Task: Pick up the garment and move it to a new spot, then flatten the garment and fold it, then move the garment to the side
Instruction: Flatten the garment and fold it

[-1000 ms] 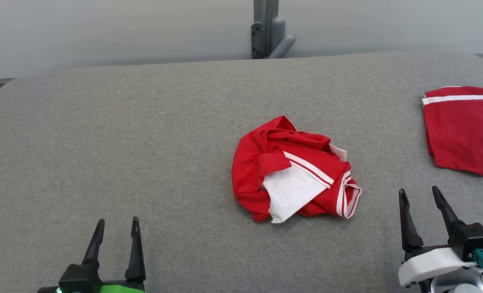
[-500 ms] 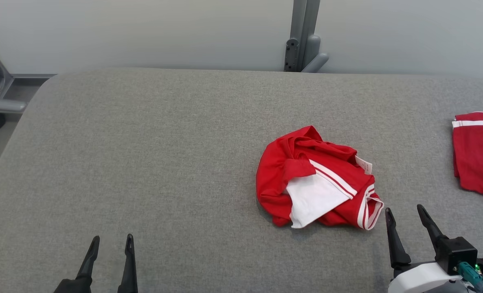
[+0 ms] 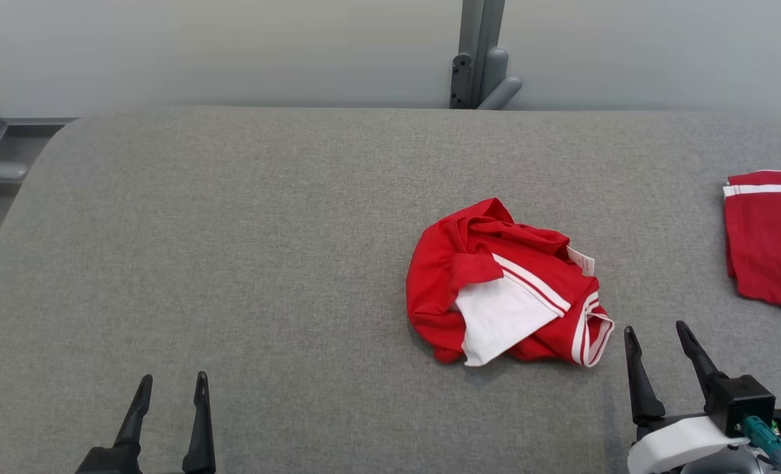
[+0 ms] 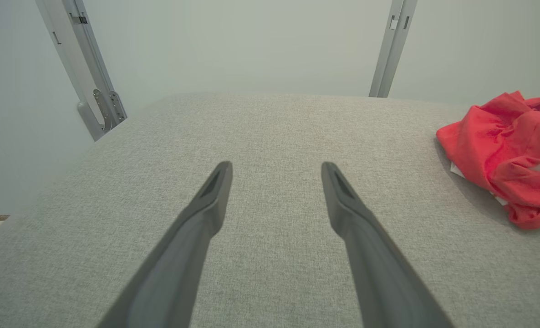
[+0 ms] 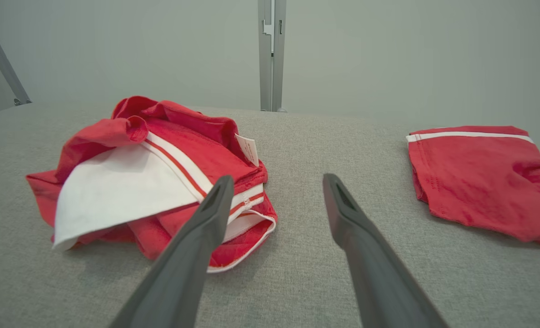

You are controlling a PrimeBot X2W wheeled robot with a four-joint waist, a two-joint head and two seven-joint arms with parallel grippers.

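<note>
Two pincers, both spread wide and both gripping nothing, and I am hovering them over the near edge of the grey tabletop (image 3: 265, 230). My left pincer (image 3: 174, 375) is hanging well to the left of the garment (image 3: 502, 283), clear of it. My right pincer (image 3: 655, 326) is sitting just beside the garment's near right corner, not touching the cloth as far as I can tell.

That garment is lying crumpled in a heap on the tabletop. It is red with white stripes, showing a white panel (image 3: 499, 316) on its near side and a small label (image 3: 581, 261) poking out at its far right. Well to the right of the garment, a second red piece (image 3: 769, 237) is lying flat.

I am judging this as the first step, since the pick-up is not yet made and moving, flattening and folding are all waiting. The next move, as I am reading it, is calling for my left pincer to be swinging right to the garment's near left side, by the white panel. It should be closing on the cloth while my right is staying open, off to the garment's right. I am wanting to pinch cloth only, not the cover beneath, and to be leaving that other red piece alone.
</note>
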